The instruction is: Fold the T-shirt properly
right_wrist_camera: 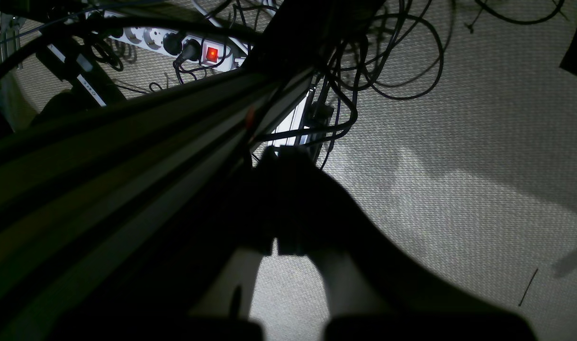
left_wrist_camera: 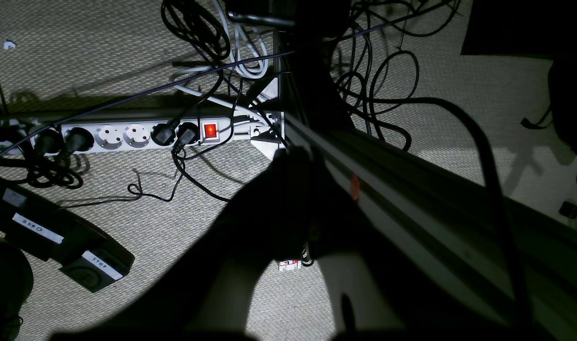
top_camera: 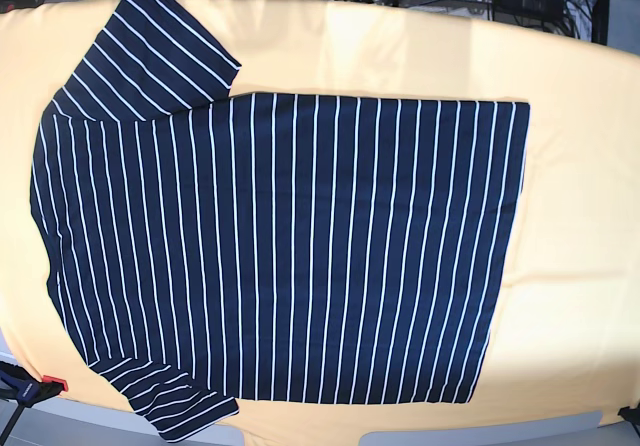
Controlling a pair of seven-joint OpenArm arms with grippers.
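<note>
T-shirt (top_camera: 300, 246) on pale table (top_camera: 580, 226)

White labels on the black pedal unit read "ZERO" and "STOP" (left_wrist_camera: 101, 265)

The base view was bright and evenly lit, its pale worktop (top_camera: 580, 266) slightly washed out and the white stripes crisp. Both wrist views were much dimmer: the floor (left_wrist_camera: 288, 308) was greyish with sharp weave, soft shadows lay across it, and 1 red switch (left_wrist_camera: 210, 130) glowed in each. The dark shapes low in the middle of those 2 views were blurred and almost without detail.
</note>
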